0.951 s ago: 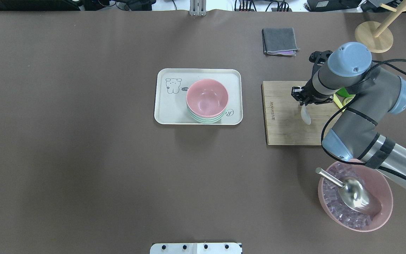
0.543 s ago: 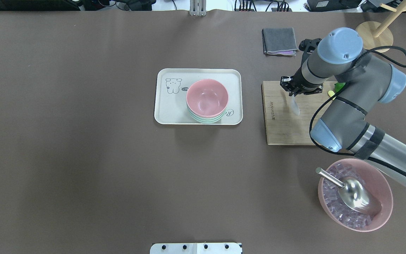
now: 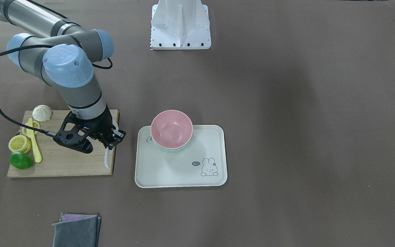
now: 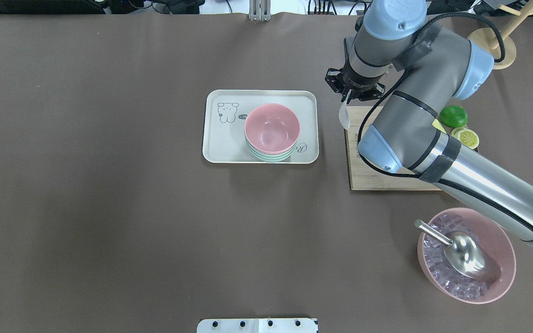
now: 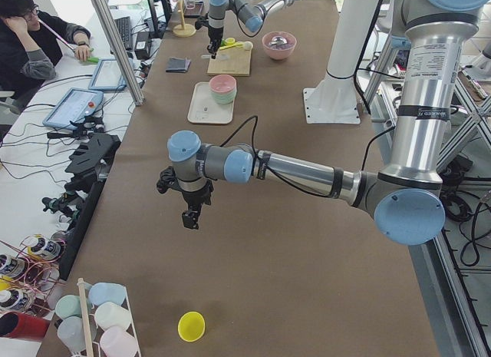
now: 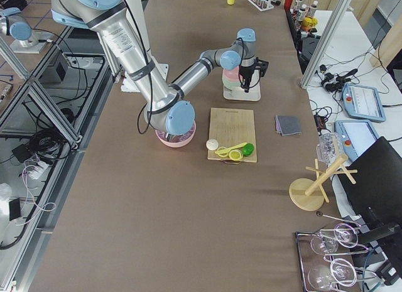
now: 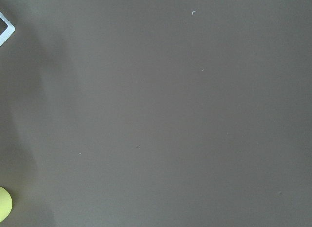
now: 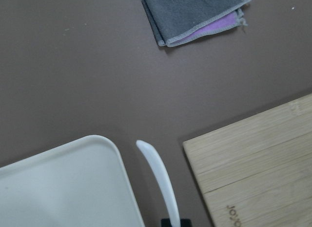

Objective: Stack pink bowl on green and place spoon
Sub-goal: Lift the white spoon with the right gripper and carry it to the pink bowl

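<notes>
The pink bowl sits nested on the green bowls on the cream tray; it also shows in the front view. My right gripper is shut on the handle of a white spoon, which hangs bowl-down over the gap between the tray and the cutting board. The right wrist view shows the spoon between the tray's corner and the board. My left gripper hovers over bare table far from the tray; I cannot tell whether it is open or shut.
A wooden cutting board right of the tray carries a lime, lemon slices, a bun and a yellow knife. A large pink bowl of ice cubes holds a metal scoop. A grey cloth lies beyond the board.
My right arm has carried the spoon left and away from me, from over the cutting board to the gap beside the tray. The bowls have not moved.
</notes>
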You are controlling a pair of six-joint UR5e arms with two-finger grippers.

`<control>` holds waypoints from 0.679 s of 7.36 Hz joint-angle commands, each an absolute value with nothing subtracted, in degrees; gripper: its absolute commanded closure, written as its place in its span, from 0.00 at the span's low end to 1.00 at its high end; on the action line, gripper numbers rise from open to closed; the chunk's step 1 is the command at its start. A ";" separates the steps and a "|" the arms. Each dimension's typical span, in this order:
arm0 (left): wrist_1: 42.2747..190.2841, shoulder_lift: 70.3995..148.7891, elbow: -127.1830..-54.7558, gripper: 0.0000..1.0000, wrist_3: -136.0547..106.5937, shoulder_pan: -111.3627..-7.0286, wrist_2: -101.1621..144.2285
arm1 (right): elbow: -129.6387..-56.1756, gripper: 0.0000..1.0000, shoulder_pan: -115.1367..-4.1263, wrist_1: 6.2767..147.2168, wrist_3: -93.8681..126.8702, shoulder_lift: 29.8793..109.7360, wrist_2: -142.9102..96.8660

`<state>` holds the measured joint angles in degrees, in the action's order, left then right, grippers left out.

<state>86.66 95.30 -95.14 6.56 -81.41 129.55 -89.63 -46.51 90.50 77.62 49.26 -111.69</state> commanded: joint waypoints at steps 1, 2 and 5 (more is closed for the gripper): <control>86.66 95.27 -91.60 0.02 13.25 -85.15 129.55 | -83.89 1.00 -45.27 92.11 82.51 40.56 -111.45; 86.66 95.27 -91.50 0.02 13.53 -85.69 129.55 | -80.54 1.00 -44.48 92.02 83.14 37.30 -111.27; 86.57 95.27 -91.23 0.02 13.54 -85.87 129.55 | -77.00 1.00 -40.62 91.93 85.43 34.19 -108.56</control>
